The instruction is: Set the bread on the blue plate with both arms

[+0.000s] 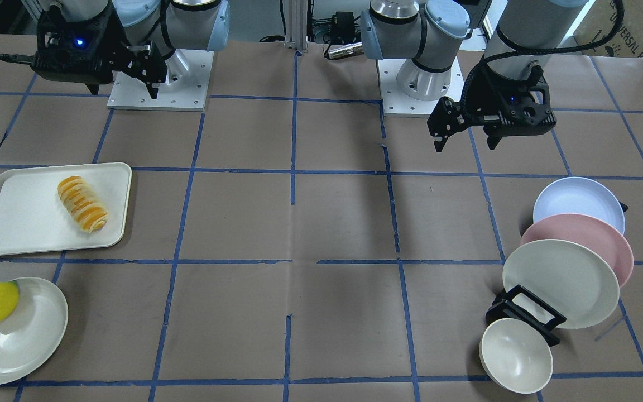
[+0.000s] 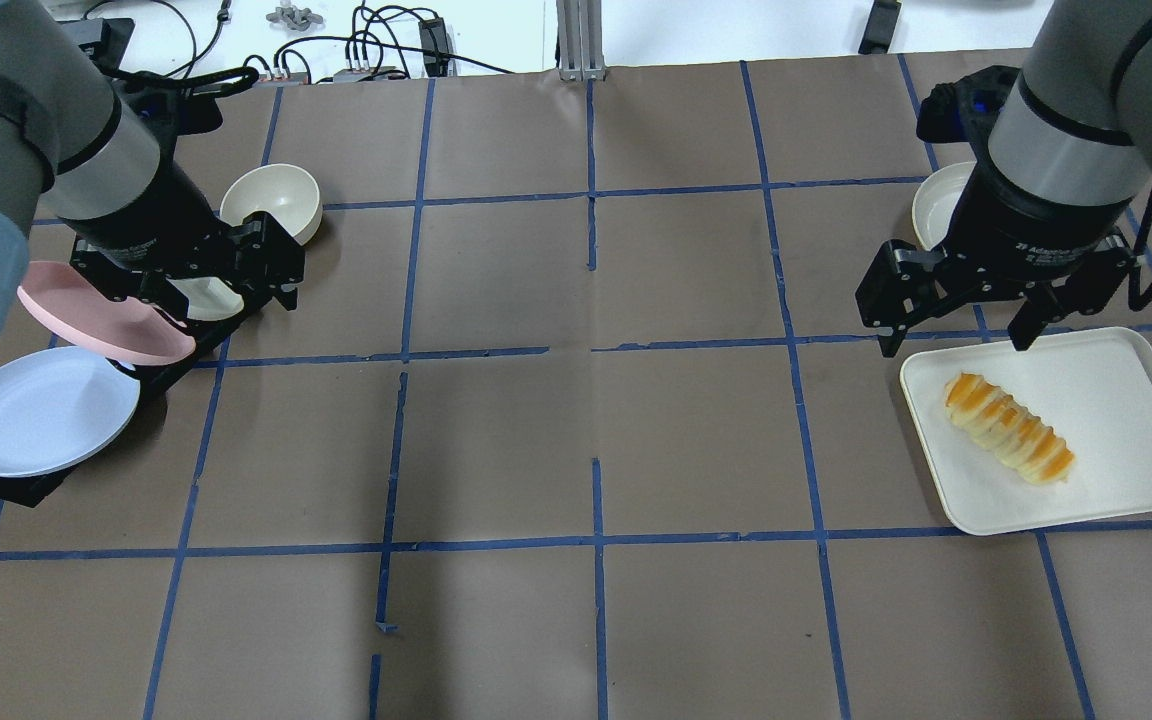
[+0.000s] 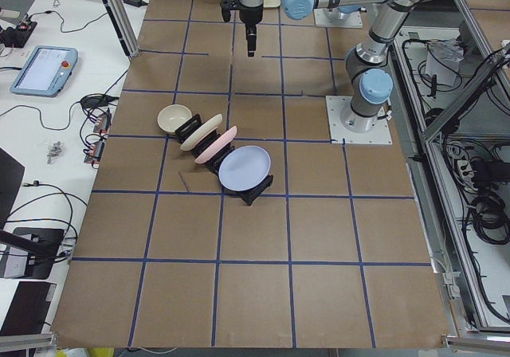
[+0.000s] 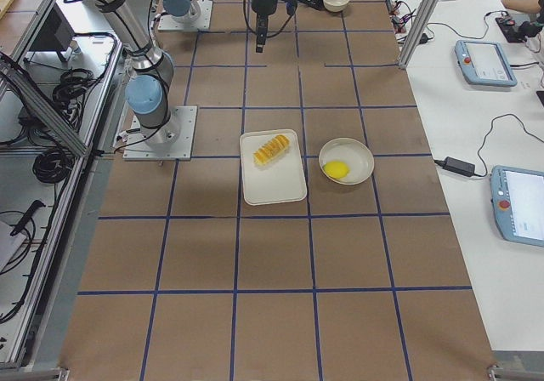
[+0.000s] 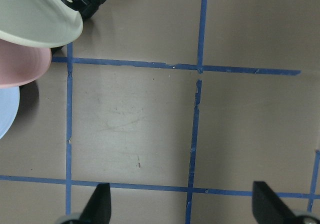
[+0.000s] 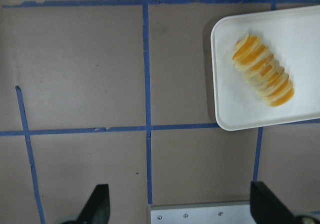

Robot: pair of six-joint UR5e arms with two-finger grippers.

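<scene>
Brown paper desk (image 2: 576,420) gridded with blue tape. Bread (image 2: 1008,428) lies on a white tray (image 2: 1136,400); blue plate (image 2: 36,410) leans in a rack (image 2: 11,487). Left fingers (image 5: 100,206) and right fingers (image 6: 97,204) spread wide, empty.

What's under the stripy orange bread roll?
The striped orange-and-cream bread roll lies on a white rectangular tray, which rests on the brown table. The tray patch right beneath it is covered.

My overhead camera looks forward and down on the worktop (image 2: 696,430) from behind the rig; the front one faces back, steeply. Two end cameras look along it from afar. Both wrist cameras look straight down, close; the right one shares the tray (image 6: 300,39) with the overhead.
</scene>
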